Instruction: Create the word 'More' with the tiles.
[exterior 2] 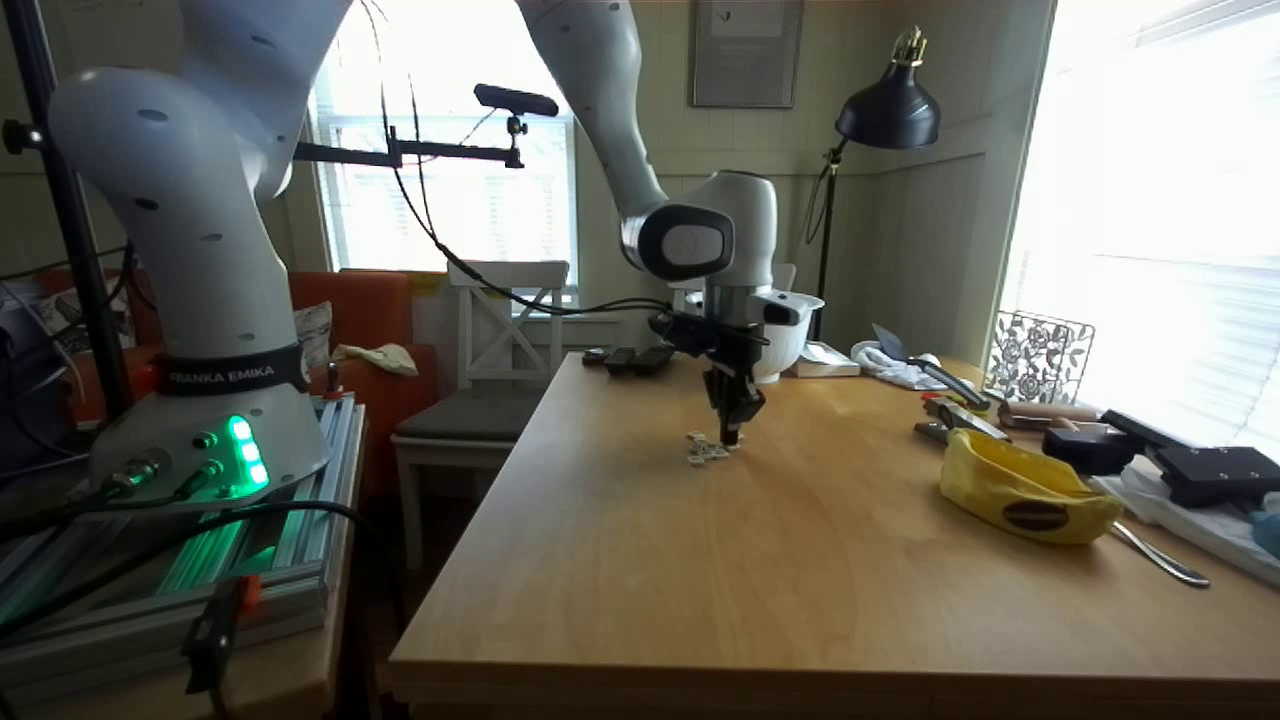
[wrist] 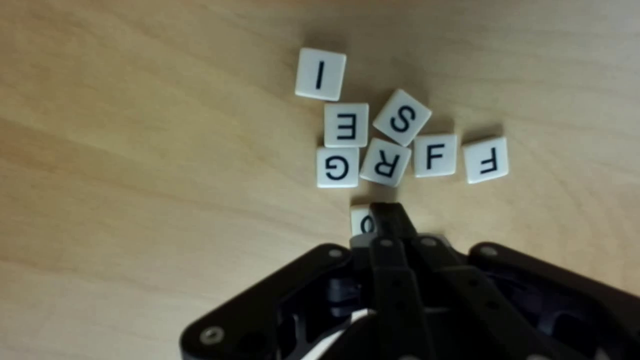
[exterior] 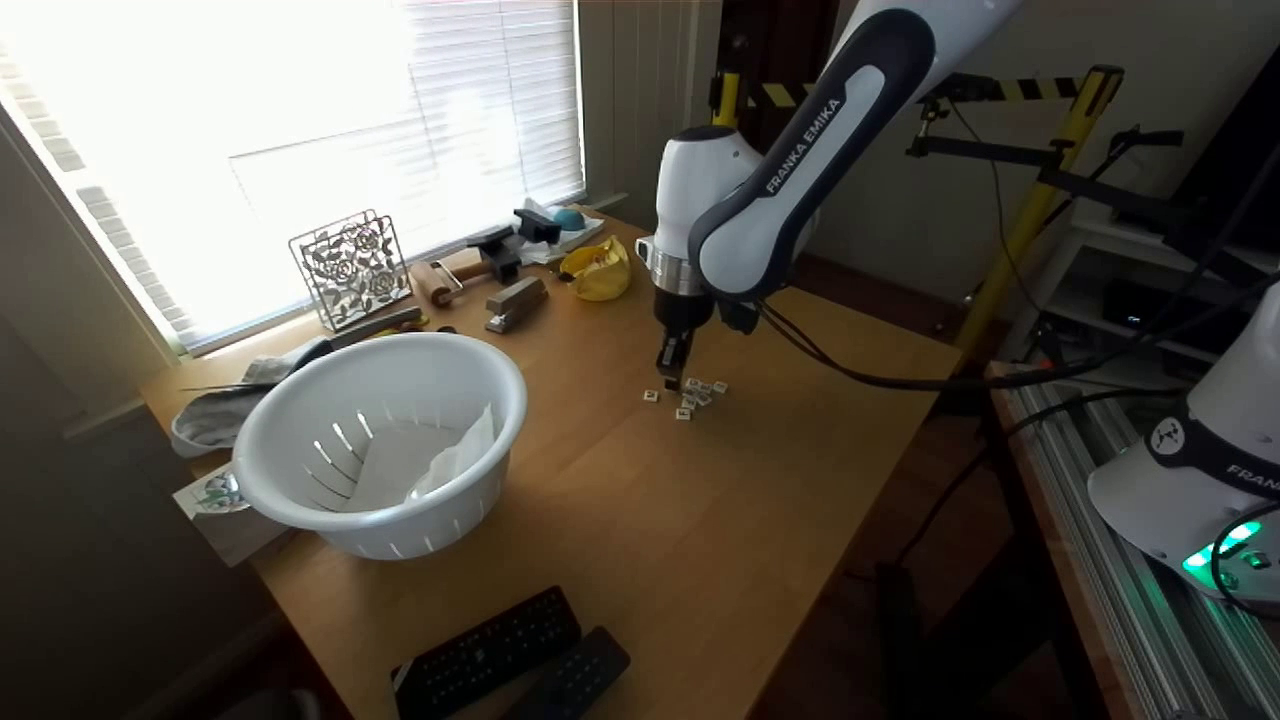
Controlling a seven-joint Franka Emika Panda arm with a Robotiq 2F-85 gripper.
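Observation:
The tiles lie loose, letter side up, in a cluster on the table. In the wrist view I see the I tile, E tile, S tile, G tile, R tile and two F tiles, turned different ways. My gripper is shut, its tip pointing down. It covers the right part of a tile reading like O; I cannot tell whether it touches it. In both exterior views the gripper tip is low beside the tiles.
A large white bowl and black remotes stand on the wooden table. A yellow banana-shaped holder, stapler, black parts and a metal flower rack line the window side.

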